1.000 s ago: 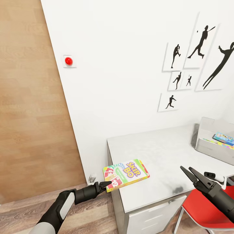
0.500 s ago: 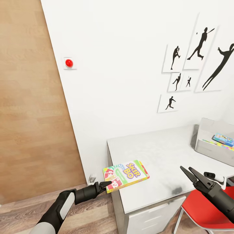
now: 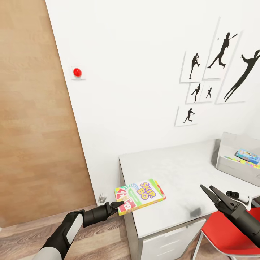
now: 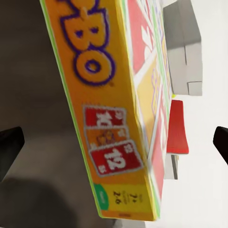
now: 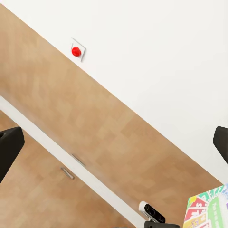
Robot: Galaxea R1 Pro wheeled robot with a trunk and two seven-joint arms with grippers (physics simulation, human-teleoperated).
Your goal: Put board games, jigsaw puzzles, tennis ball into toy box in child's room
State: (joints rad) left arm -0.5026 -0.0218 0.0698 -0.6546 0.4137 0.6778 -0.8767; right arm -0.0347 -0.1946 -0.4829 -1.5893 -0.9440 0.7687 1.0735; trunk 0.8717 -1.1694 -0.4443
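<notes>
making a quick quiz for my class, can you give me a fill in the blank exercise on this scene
1. The left gripper is beside a card game box with the words ____ printed on its lid.
2. The button on the wall plate beside the wooden door is ____ in colour.
3. The chair tucked under the white table has a ____ seat.
4. The right gripper holds ____.

Missing words: Skip-Bo; red; red; nothing
</notes>
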